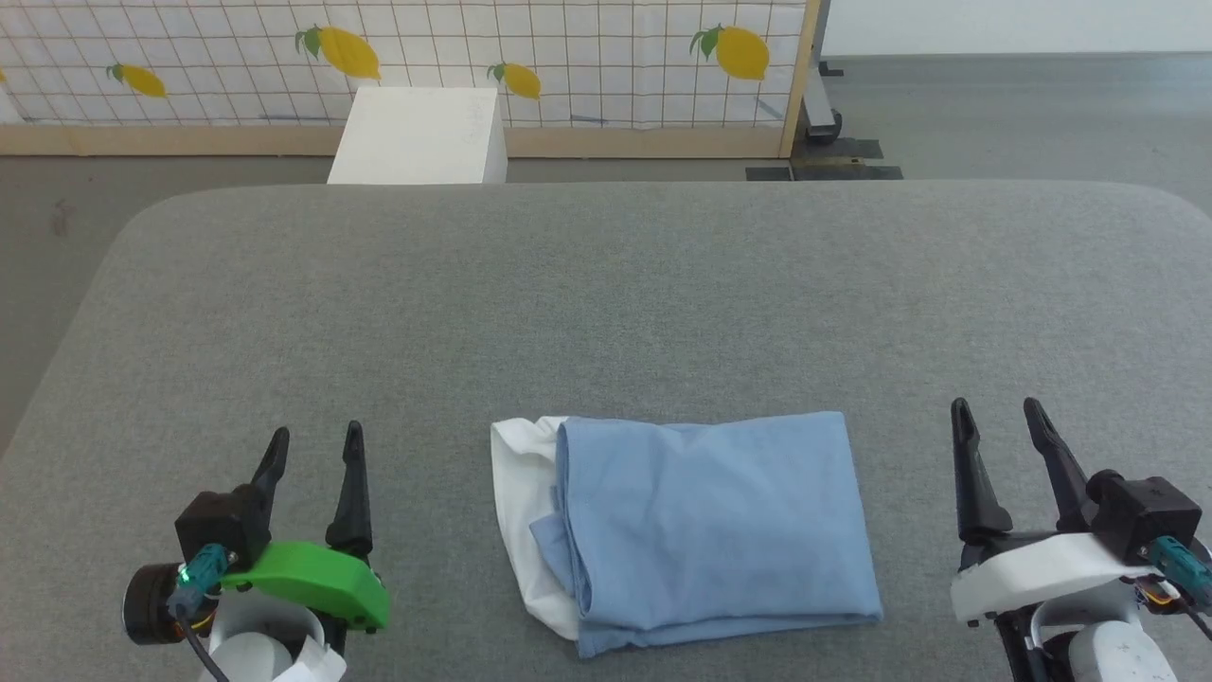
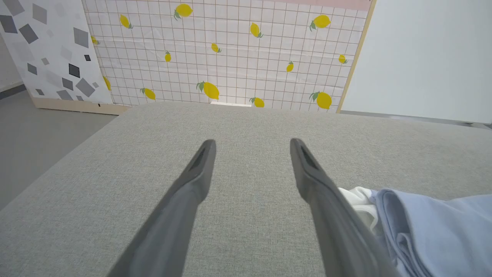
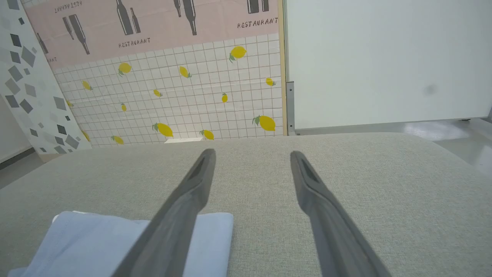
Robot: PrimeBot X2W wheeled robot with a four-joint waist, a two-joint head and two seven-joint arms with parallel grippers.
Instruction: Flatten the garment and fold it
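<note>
The garment lies folded into a compact light blue rectangle on the grey table, near its front edge, with a white collar part sticking out on its left side. My left gripper hovers open to the left of it, apart from the cloth. Open as well, my right gripper stands to the garment's right with nothing between its fingers. In the left wrist view the garment sits at the lower right beside the left gripper. In the right wrist view the garment lies at the lower left, partly behind a finger of the right gripper.
A white box stands on the floor beyond the table's far edge. Behind it runs a lemon-patterned partition on a wooden base. Grey floor surrounds the table on the left and far right.
</note>
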